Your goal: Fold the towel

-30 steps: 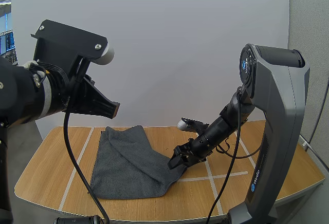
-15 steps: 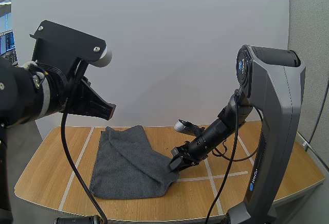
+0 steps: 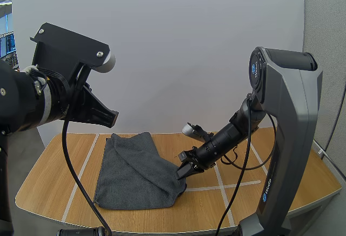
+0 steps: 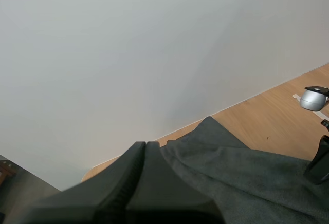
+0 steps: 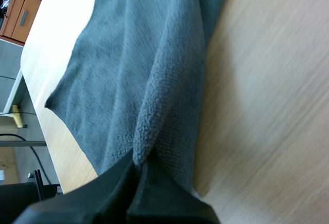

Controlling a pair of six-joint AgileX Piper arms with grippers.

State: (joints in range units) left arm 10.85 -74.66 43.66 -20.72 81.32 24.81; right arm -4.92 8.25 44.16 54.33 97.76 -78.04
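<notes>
The towel (image 3: 135, 174) lies left on the table (image 3: 48, 184).

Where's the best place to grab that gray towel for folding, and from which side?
Probably its right edge, coming in low from the right. The towel lies mostly flat on the table, but that edge is bunched into a raised ridge, which gives something to pinch. The right gripper is shut on it there.

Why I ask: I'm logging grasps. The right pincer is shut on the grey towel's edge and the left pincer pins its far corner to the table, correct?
Not quite. The left pincer pins nothing: the high view shows it raised above the table, clear of the towel. The right pincer is indeed shut on the towel's edge.
</notes>
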